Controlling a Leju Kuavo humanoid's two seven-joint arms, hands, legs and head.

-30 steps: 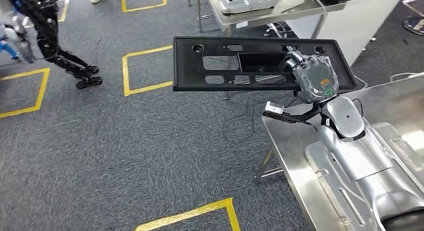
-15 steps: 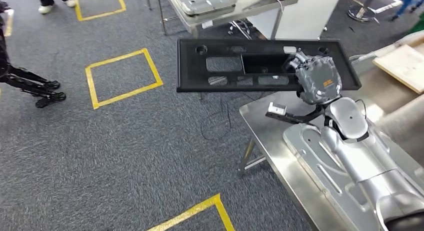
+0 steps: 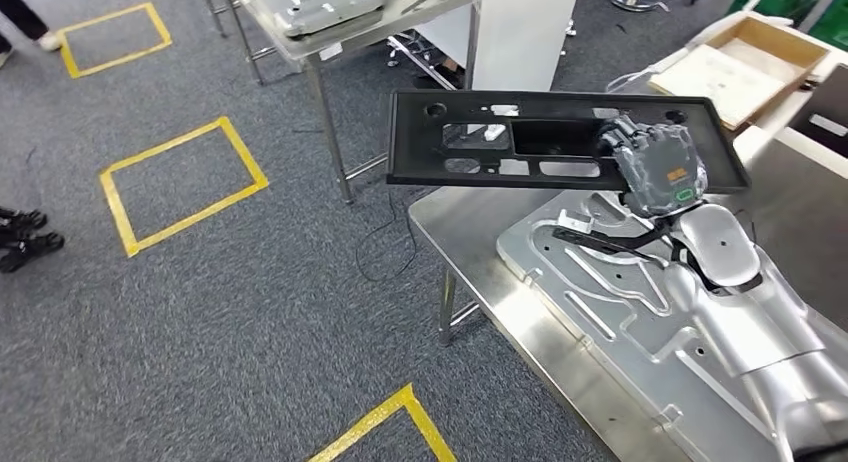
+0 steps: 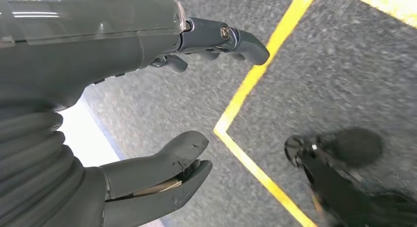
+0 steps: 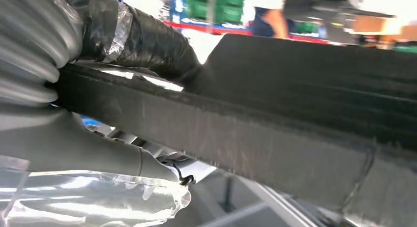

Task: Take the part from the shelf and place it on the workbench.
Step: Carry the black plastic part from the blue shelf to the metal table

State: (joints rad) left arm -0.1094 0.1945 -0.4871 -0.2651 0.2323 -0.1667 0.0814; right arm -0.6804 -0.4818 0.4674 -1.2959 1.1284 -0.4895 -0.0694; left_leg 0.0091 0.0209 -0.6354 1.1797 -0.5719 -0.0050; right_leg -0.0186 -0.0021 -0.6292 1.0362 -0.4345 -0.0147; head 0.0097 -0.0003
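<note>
The part point(image 3: 520, 142), a long flat black plastic panel with several rectangular and round cut-outs and a raised rim, is already off the shelf and is held in the air by the right hand point(image 3: 655, 164), whose fingers are wrapped over one long edge near the panel's right end. It is carried roughly level, and its right portion hangs above the near corner of the steel workbench point(image 3: 480, 252) while the left portion reaches out over the grey carpet point(image 3: 230, 312). The fetching can thus be judged done, and the setting-down is left: the panel is not yet touching the bench top. A pressed silver metal sheet point(image 3: 600, 312) already lies on the workbench below the arm, so little bare surface is seen for the panel. In the right wrist view the panel's thick, matt, slightly rough edge point(image 5: 255, 133) is seen clamped against the hand. The left hand point(image 4: 162, 114) hangs over the floor with its fingers apart and nothing held.
</note>
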